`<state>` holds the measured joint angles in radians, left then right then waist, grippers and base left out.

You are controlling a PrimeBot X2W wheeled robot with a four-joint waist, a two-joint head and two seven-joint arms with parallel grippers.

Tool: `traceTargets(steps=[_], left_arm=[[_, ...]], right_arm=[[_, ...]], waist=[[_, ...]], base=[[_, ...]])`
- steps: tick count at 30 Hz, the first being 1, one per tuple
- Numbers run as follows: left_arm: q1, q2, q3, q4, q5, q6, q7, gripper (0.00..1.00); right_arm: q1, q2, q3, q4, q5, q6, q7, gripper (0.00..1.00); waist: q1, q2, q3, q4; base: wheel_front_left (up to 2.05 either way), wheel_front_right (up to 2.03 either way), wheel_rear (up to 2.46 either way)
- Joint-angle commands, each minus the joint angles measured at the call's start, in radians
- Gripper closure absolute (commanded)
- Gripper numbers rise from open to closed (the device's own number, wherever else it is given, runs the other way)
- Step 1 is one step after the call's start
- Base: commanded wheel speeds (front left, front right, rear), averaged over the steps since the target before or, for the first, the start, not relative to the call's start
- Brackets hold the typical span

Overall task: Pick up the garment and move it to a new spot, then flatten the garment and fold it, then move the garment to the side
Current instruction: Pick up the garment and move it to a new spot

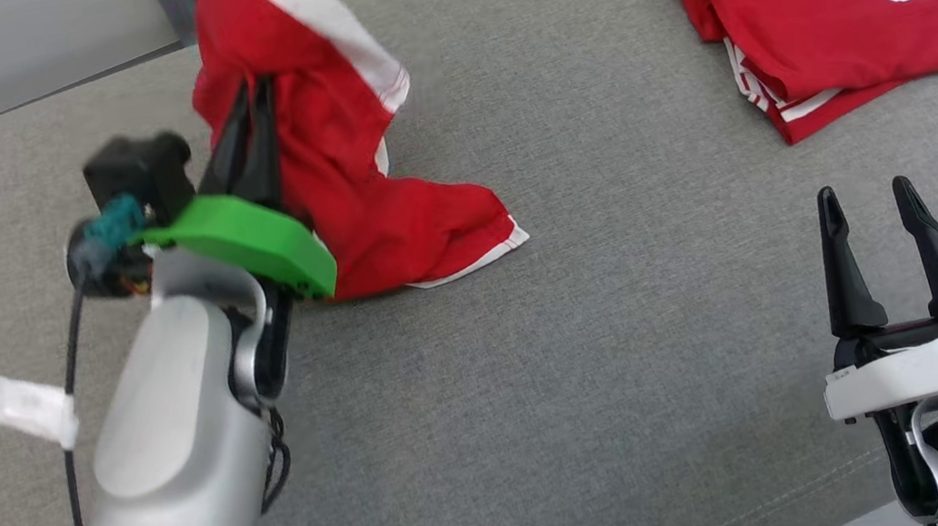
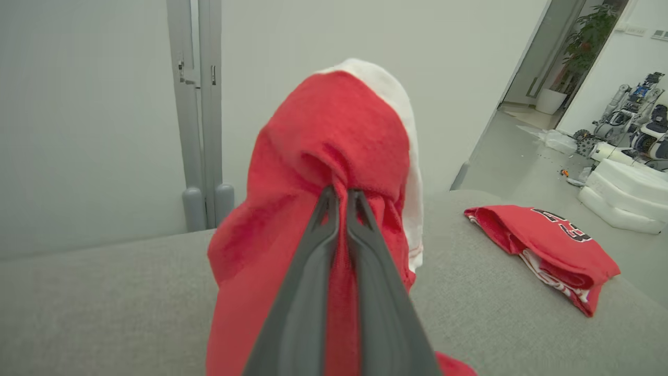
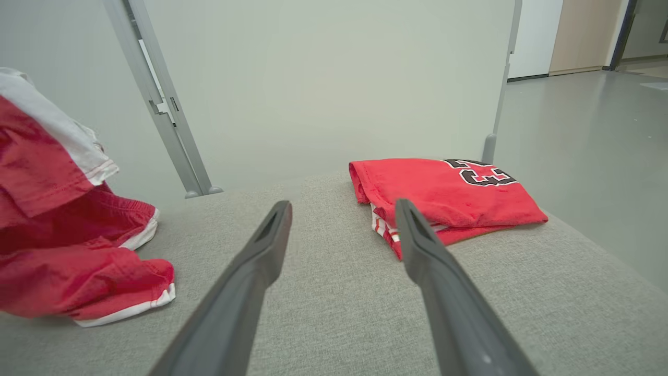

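Grey cushion, garment pinched by left gripper, top cropped

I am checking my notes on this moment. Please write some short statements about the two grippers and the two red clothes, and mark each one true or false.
1. The left gripper is shut on the garment. True.
2. The right gripper holds the jersey. False: it is open and empty, apart from the jersey.
3. The garment hangs fully clear of the surface. False: its lower part lies on the surface.
4. The jersey lies folded on the robot's right side of the surface. True.
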<state>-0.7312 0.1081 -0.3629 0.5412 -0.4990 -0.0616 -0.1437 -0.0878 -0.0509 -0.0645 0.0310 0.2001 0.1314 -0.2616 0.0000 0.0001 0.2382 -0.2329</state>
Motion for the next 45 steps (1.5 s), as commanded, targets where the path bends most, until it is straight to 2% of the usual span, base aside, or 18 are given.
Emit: traceTargets(steps=[1,6,7,8,9,14,22,36,45], left_arm=[[0.05,0.0,-0.003,0.0,-0.008,0.008,-0.013,1.0],[0.188,0.005,-0.016,0.002,-0.02,0.02,-0.031,1.0],[0.211,0.006,-0.022,0.003,-0.018,0.02,-0.032,0.87],[0.226,0.007,-0.029,0.002,-0.014,0.02,-0.033,0.41],[0.24,0.006,-0.031,0.002,-0.016,0.019,-0.035,0.0],[0.281,0.011,-0.035,-0.008,-0.012,0.025,-0.064,0.0],[0.326,0.057,-0.002,-0.087,0.018,0.05,-0.109,0.0],[0.531,0.159,0.138,-0.295,0.084,0.104,-0.121,0.0],[0.668,0.183,0.215,-0.38,0.108,0.073,-0.121,0.0]], right_arm=[[0.005,0.0,0.0,0.003,-0.003,-0.002,-0.005,0.0],[0.013,0.0,0.006,0.012,-0.008,-0.002,-0.005,0.0],[0.015,-0.002,0.006,0.014,-0.009,-0.002,-0.005,0.0],[0.015,-0.004,0.007,0.015,-0.009,-0.002,-0.005,0.0],[0.015,-0.007,0.009,0.018,-0.008,-0.002,-0.004,0.0],[0.024,-0.019,0.01,0.025,-0.007,-0.002,-0.005,0.0],[0.052,-0.029,0.016,0.032,-0.005,-0.002,-0.005,0.0],[0.11,-0.038,0.037,0.035,0.005,-0.002,-0.004,0.0],[0.132,-0.041,0.05,0.041,0.012,-0.002,-0.004,0.0]], waist=[[0.0,-0.0001,-0.01,0.027],[0.0,-0.0001,-0.021,0.06],[0.0,-0.0001,-0.025,0.068],[0.0,-0.0001,-0.028,0.073],[0.0,-0.0001,-0.032,0.079],[0.0,-0.0001,-0.063,0.105],[0.0,-0.0001,-0.129,0.15],[0.0,-0.0001,-0.216,0.218],[0.0,-0.0001,-0.23,0.248]], base=[[0.0,0.0,0.0],[0.0,0.0,0.0],[0.0,0.0,0.0],[0.0,0.0,0.0],[0.0,0.0,0.0],[0.0,0.0,0.0],[0.0,0.0,0.0],[0.0,0.0,0.0],[0.0,0.0,0.0]])
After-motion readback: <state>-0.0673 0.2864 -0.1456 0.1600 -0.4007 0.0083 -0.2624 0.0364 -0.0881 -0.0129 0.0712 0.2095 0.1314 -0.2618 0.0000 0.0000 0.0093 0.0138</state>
